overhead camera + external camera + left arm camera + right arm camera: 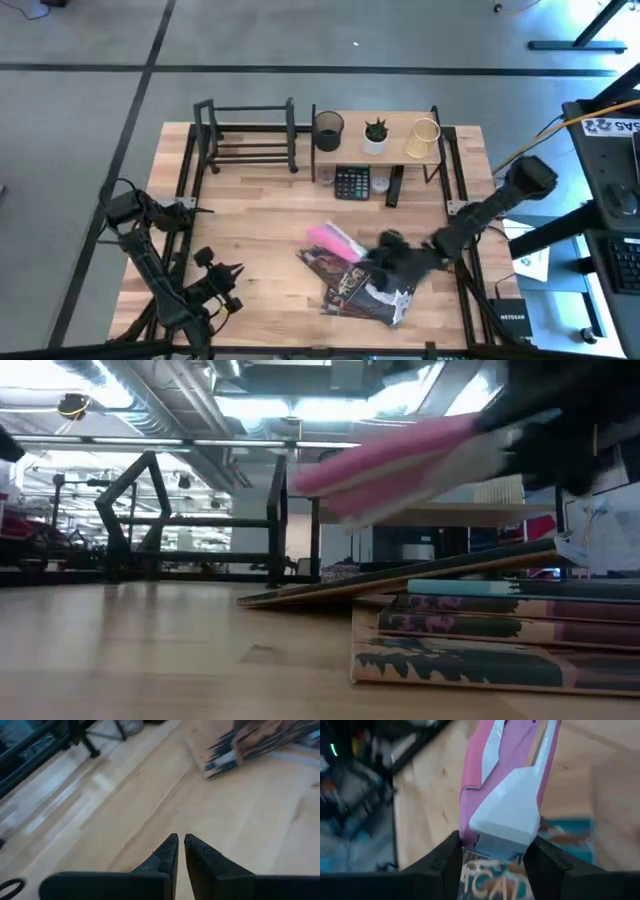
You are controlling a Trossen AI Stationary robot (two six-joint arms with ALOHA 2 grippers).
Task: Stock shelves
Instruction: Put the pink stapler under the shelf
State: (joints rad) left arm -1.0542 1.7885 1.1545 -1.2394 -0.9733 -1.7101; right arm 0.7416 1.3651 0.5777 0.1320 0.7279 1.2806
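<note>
Your right gripper (492,851) jaws, half open, clamp the pink book (506,795); your left gripper (179,845) jaws nearly closed, empty.

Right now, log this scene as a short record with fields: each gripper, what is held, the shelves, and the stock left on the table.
right gripper: over the book pile, shut on the pink book, which is lifted clear of the pile
left gripper: waiting at the table's near-left, holding nothing, fingers almost touching
book pile: several books stacked flat at near-centre
black book rack: far left, no books in it
wooden shelf: far right; black mesh cup, potted plant and amber cup on top, calculator beneath
</note>
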